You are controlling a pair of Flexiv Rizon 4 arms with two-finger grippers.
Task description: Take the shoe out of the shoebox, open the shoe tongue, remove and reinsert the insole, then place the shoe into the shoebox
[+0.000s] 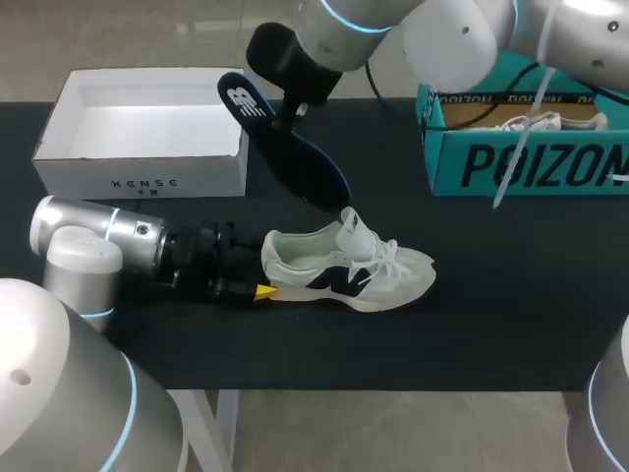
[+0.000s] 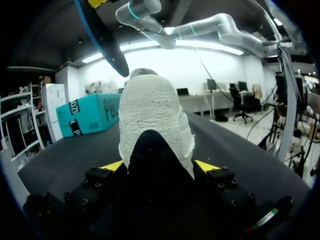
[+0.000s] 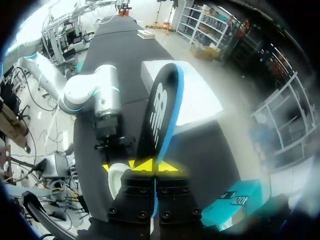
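A white sneaker (image 1: 349, 270) with dark side marks lies on the black table, toe to the right. My left gripper (image 1: 260, 265) lies low on the table and is shut on the heel; in the left wrist view the heel (image 2: 150, 115) fills the gap, a yellow tip pressing on each side of my left gripper (image 2: 159, 166). The dark insole (image 1: 285, 138) with a blue edge hangs tilted in the air above and behind the shoe. My right gripper (image 1: 295, 106) is shut on its edge. In the right wrist view the insole (image 3: 162, 110) juts ahead of my right gripper (image 3: 150, 165).
An open white shoebox (image 1: 147, 182) stands at the back left. At the back right a teal shoebox (image 1: 531, 162) holds another light shoe (image 1: 531, 123). The black tabletop stretches bare in front of the sneaker.
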